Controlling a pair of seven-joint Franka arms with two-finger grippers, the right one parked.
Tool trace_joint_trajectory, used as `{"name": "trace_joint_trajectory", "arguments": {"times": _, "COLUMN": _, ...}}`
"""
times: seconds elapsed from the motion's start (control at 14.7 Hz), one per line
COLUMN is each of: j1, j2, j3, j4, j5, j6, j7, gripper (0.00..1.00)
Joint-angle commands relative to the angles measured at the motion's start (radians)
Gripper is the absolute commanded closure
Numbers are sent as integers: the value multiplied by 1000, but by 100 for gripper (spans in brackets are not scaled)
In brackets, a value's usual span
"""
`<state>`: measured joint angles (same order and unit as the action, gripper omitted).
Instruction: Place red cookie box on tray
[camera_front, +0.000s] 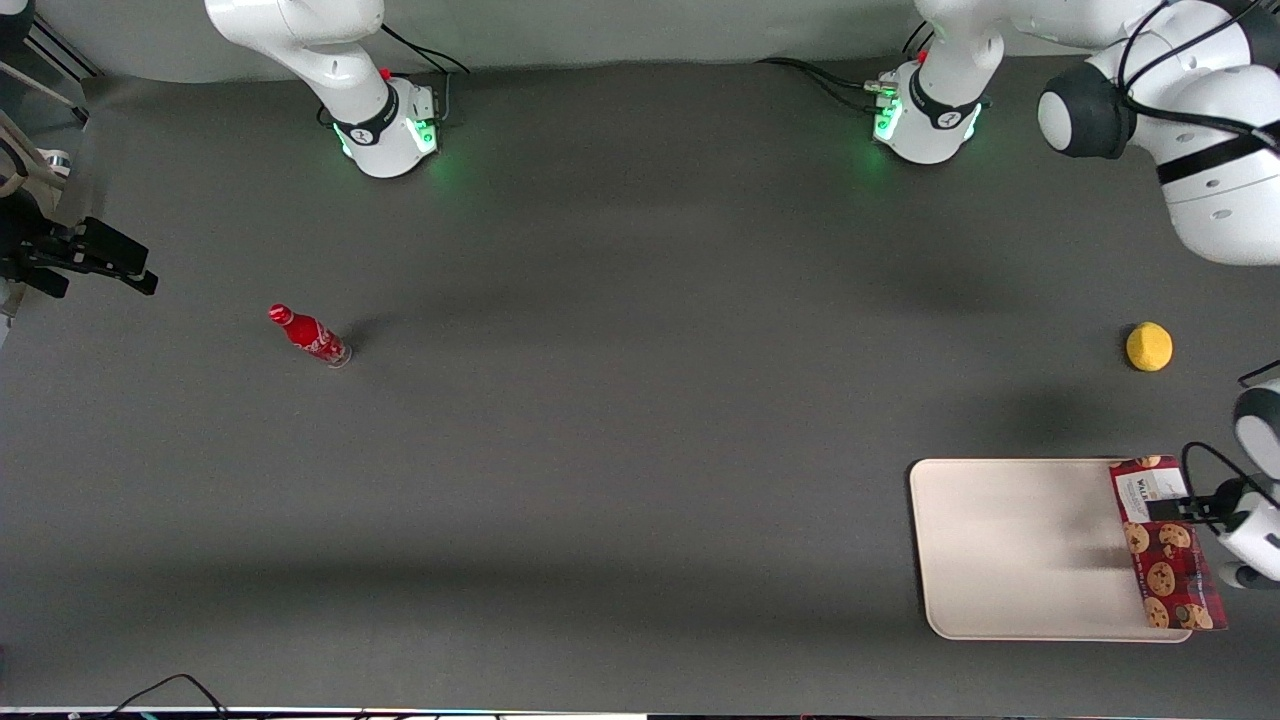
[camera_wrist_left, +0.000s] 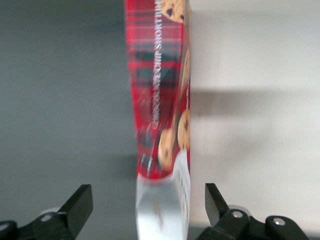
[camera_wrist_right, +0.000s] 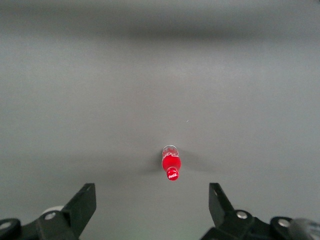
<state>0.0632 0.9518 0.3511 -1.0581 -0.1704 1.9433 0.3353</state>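
Observation:
The red cookie box (camera_front: 1165, 548) lies along the tray's (camera_front: 1010, 545) edge at the working arm's end of the table, its white label end farther from the front camera. It straddles the rim, partly over the grey table. My left gripper (camera_front: 1180, 508) sits at that label end. In the left wrist view the gripper (camera_wrist_left: 147, 190) is open, with the red cookie box (camera_wrist_left: 160, 100) between its fingers (camera_wrist_left: 80, 202) and a gap on each side. The cream tray (camera_wrist_left: 250, 125) shows beside the box.
A yellow round object (camera_front: 1149, 346) rests on the table farther from the front camera than the tray. A small red soda bottle (camera_front: 310, 336) stands toward the parked arm's end, also seen in the right wrist view as the bottle (camera_wrist_right: 170, 165).

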Motion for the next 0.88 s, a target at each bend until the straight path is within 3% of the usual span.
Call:
{"name": "trace_joint_trajectory", "arguments": {"times": 0.0, "j1": -20, "j2": -118, "j3": 29, "j4": 50, "j5": 3, "j6": -229, "j7": -13, "gripper": 0}}
{"name": "trace_joint_trajectory", "arguments": {"times": 0.48, "j1": -121, "j2": -404, "j3": 17, "j4": 6, "j5": 26, "j6": -561, "j7": -88, "gripper": 0}}
{"name": "trace_joint_trajectory", "arguments": {"times": 0.82, "j1": -149, "j2": -732, "j3": -118, "j4": -300, "j5": 66, "j6": -584, "j7": -137, "gripper": 0}}
